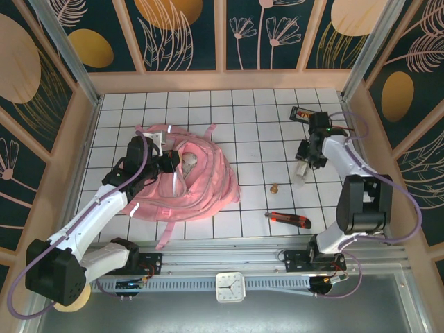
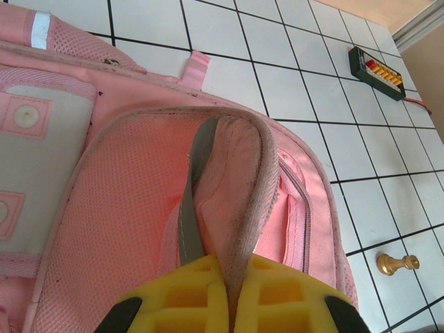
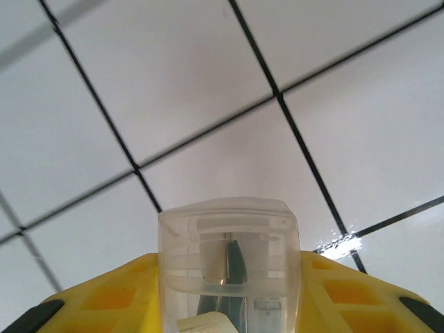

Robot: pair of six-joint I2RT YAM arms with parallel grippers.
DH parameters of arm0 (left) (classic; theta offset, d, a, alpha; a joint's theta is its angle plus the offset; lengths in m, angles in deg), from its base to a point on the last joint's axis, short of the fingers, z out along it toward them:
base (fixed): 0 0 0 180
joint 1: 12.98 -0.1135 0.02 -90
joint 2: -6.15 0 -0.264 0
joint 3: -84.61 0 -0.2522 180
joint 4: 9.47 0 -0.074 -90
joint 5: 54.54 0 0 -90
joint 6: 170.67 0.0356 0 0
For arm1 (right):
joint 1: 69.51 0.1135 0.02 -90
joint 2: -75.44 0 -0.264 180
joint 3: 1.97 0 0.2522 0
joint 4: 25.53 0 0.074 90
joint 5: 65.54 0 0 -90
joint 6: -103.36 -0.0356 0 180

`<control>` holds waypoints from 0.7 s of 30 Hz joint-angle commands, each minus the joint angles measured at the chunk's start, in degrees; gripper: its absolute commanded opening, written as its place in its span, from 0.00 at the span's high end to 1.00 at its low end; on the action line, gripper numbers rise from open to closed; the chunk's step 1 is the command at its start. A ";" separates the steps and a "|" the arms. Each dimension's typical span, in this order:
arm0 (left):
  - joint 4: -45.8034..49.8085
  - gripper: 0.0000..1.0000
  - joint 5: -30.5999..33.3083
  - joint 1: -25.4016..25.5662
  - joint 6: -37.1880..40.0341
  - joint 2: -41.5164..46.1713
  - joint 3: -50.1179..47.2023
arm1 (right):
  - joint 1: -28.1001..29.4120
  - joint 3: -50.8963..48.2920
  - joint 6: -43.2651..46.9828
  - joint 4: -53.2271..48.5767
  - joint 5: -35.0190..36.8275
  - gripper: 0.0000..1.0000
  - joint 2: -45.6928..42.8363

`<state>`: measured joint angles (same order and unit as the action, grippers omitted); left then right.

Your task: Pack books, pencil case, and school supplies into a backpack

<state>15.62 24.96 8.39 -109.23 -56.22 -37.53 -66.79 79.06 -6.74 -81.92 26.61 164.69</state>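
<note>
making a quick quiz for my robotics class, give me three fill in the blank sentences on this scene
1. The backpack pinched by the left fingers is ____ in colour.
2. The right fingers hold a small ____ plastic box.
3. The red cutter lies nearest the ____ arm's base.
Missing words: pink; clear; right

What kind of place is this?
Likely a robot test cell: white gridded tabletop, decorated panel walls on a metal frame, left arm and right arm bolted to a rail.
</note>
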 commanded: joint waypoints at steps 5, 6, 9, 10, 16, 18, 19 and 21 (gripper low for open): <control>-1.29 1.00 -1.25 -0.40 -0.96 -0.12 1.71 | 4.81 9.56 -7.94 -3.28 -10.03 0.65 -2.52; -1.40 1.00 -1.44 -0.40 -1.14 -0.19 1.70 | 6.82 10.73 -9.42 -3.01 -10.52 0.65 -2.06; -1.85 1.00 -1.97 -0.41 -1.91 -0.12 1.61 | 12.92 14.69 -13.19 -2.10 -11.21 0.65 0.35; -2.00 1.00 -2.19 -0.38 -2.26 -0.03 1.54 | 15.26 16.05 -14.78 -1.37 -11.82 0.65 1.60; -2.19 1.00 -2.07 -0.41 -3.30 0.84 1.26 | 27.76 26.15 -22.52 4.02 -14.05 0.65 11.58; -2.43 1.00 -2.23 -0.37 -3.87 0.76 1.46 | 31.34 31.16 -23.54 3.98 -12.98 0.65 16.04; -2.58 1.00 -2.31 -0.43 -4.12 0.68 1.56 | 32.91 33.78 -24.09 3.96 -12.48 0.65 18.22; -2.72 1.00 -2.25 -0.37 -4.48 0.76 1.63 | 35.23 38.08 -24.91 3.87 -11.74 0.65 22.13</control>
<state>15.16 23.28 8.39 -112.44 -56.26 -37.49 -34.09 112.15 -27.94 -78.73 14.06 183.58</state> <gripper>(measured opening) 0.058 0.416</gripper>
